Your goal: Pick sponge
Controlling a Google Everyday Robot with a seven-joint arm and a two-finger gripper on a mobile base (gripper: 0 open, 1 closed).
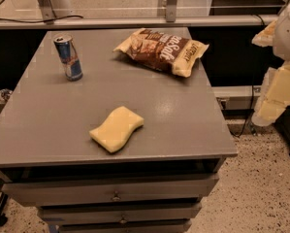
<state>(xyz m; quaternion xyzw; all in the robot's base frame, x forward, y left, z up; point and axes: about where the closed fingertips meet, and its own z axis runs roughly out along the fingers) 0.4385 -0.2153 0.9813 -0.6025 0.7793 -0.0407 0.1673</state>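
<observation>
The pale yellow sponge (117, 129) lies flat on the grey table (47, 125), near the front edge and a little left of the middle. Its sides are wavy. My gripper (275, 93) is at the far right of the view, off the table's right side and raised above the floor. It is well to the right of the sponge and not touching it. Nothing is held in it.
A blue and silver drink can (68, 57) stands upright at the back left of the table. A brown-and-cream snack bag (161, 50) lies at the back right. Drawers (115, 193) sit below the tabletop. A rail and glass partition (135, 21) run behind the table. Speckled floor (261, 188) lies to the right.
</observation>
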